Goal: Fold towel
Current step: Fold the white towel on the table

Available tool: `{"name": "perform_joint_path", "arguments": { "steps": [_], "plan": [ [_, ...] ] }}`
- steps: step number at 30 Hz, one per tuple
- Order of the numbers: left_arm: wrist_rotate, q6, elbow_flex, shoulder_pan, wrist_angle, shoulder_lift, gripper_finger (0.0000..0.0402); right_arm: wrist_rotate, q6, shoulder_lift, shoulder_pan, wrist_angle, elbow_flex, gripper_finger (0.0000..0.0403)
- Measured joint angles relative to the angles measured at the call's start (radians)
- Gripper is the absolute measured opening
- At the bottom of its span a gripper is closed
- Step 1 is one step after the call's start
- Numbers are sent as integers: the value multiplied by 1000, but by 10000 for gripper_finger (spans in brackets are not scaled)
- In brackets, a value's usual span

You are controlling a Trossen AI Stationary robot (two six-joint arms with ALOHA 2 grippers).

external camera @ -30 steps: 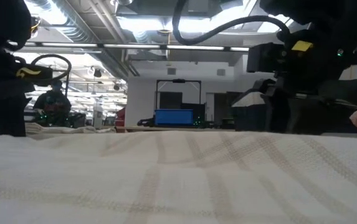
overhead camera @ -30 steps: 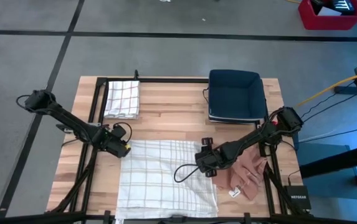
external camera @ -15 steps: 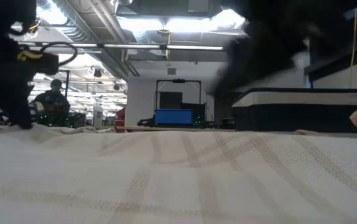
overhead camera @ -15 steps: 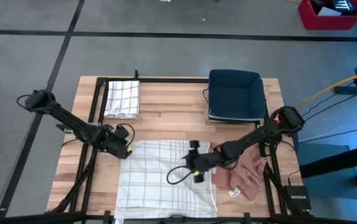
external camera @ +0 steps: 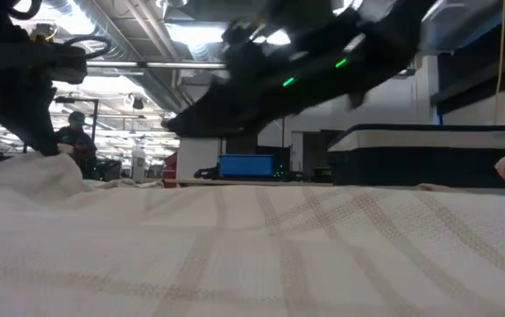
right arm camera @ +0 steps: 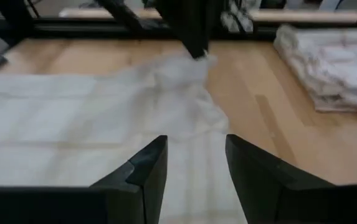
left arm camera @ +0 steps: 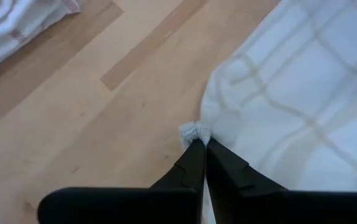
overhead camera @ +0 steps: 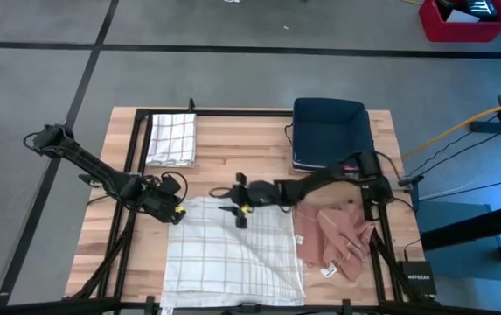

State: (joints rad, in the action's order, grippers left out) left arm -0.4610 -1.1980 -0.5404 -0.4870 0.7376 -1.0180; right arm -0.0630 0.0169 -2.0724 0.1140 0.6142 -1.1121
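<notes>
- The far-left corner of the towel [overhead camera: 233, 249] is now pinched by the left gripper [overhead camera: 173, 208], whose jaws, spread a second ago, are seen pressed together on a small tuft of cloth in the left wrist view [left arm camera: 195, 132].
- The corner has been drawn up slightly off the table [overhead camera: 233, 149], a peak of cloth being visible under that gripper in the low view [external camera: 40, 167].
- The right gripper [overhead camera: 238, 203] has been swept from the towel's right edge across to the middle of its far edge; its jaws are held apart and nothing is gripped, as shown in the right wrist view [right arm camera: 194, 171].
- By this the first grasp is judged secured, while a second hold is not yet taken; the fold itself is judged still to come.
- The towel is laid flat on the near middle of the table, between the two arms, with a pink cloth [overhead camera: 337, 241] just beside its right edge.
- Its long axis is run from the far edge toward the near edge of the table, the short sides lying left to right.
- A folded towel [overhead camera: 171, 138] and a blue bin [overhead camera: 330, 131] are left at the far side.
</notes>
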Motion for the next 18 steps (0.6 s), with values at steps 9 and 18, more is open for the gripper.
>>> {"name": "perform_joint_path", "arguments": {
  "steps": [9, 18],
  "plan": [
    [-22, -3, 0, 0, -50, 26, 3, 164, 4, -192, -120, -248, -311, 165],
    [-25, -10, 0, 3, -47, 29, 2, 327, 28, -298, -133, -447, -463, 160]
  ]
}}
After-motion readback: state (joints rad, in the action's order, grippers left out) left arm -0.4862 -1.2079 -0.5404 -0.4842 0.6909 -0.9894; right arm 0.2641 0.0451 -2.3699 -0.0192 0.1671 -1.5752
